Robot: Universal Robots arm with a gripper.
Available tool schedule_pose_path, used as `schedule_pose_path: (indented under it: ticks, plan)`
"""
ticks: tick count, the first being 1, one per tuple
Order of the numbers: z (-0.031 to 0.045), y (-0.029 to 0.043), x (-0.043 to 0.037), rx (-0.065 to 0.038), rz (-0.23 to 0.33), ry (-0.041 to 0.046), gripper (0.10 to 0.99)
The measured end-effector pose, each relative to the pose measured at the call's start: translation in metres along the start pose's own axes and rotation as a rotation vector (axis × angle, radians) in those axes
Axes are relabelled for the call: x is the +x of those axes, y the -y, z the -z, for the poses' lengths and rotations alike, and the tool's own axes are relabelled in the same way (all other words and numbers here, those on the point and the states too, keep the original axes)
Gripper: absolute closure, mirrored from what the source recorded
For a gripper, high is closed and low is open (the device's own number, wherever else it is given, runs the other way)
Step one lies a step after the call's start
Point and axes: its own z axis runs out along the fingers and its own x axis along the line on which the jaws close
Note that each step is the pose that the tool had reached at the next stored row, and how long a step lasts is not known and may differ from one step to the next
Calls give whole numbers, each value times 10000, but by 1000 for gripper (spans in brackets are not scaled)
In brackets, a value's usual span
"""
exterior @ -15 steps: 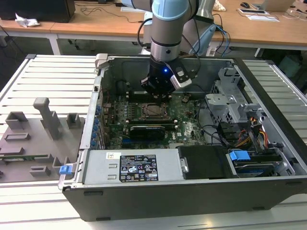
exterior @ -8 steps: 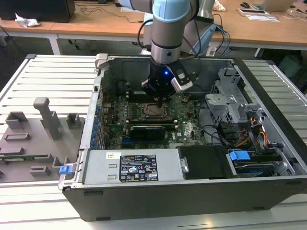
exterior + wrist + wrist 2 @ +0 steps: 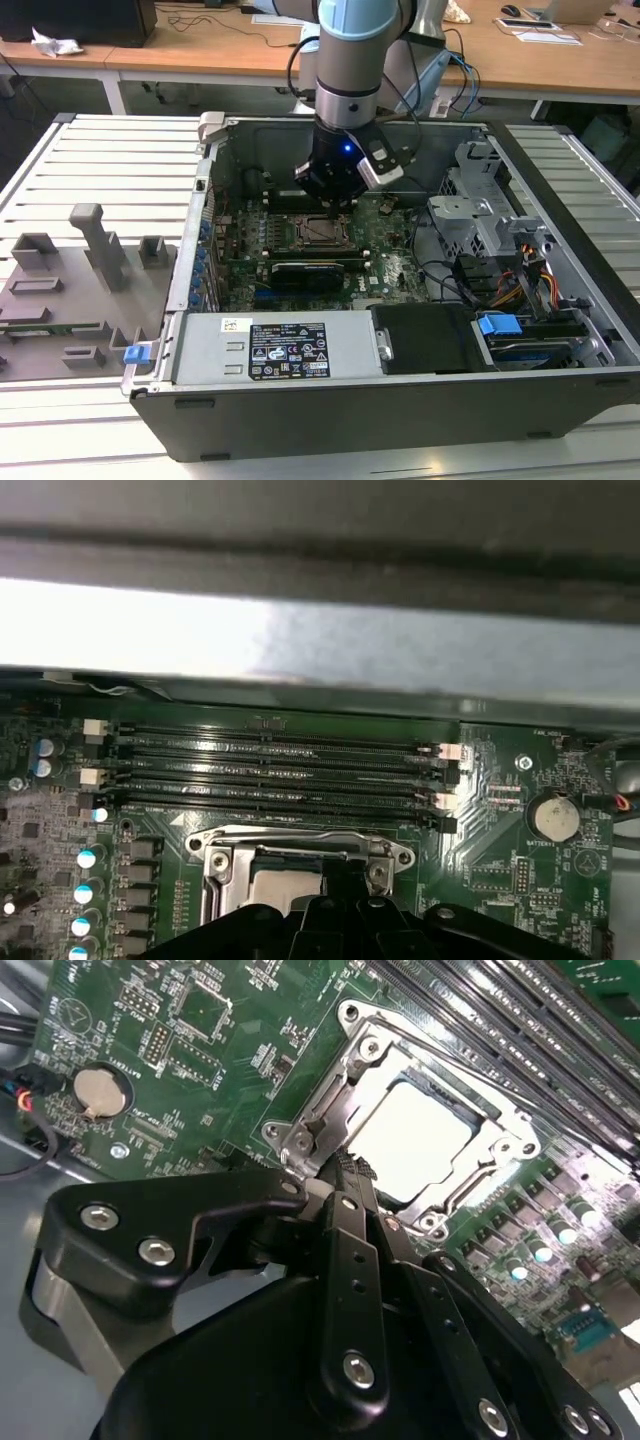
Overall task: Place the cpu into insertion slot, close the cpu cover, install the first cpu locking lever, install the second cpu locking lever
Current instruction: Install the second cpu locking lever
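Nearest you in the exterior view is the case's grey power-supply box (image 3: pixel 255 350). Beyond it lies the green board (image 3: pixel 390 255), and the gripper (image 3: pixel 334 205) hangs straight down over the insertion slot (image 3: pixel 322 231) at the board's middle, probably so that it can work from above without fouling the case walls.

In the second wrist view the gripper (image 3: pixel 350 1165) has its fingers pressed together, the tip resting at the slot's corner beside the hinge. The cpu (image 3: pixel 412 1138) sits in the insertion slot (image 3: pixel 352 1016), its pale metal top showing through the window of the cpu cover (image 3: pixel 455 1080), which lies flat over it. The exterior view cannot show that seating.

Farther off, the first wrist view gives you the long black memory slots (image 3: pixel 280 770) behind the socket and a round coin cell (image 3: pixel 552 817) that the exterior view shows only small.
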Motion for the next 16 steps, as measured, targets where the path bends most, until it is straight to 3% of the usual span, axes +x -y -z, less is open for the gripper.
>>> schedule_pose_path:
  ticks: [2, 12, 16]
  plan:
    - [34, 2, -1, 0, 1, -1, 980]
    - [44, 86, 5, 3, -1, -2, 980]
    - [122, 85, 4, 1, 0, -1, 980]
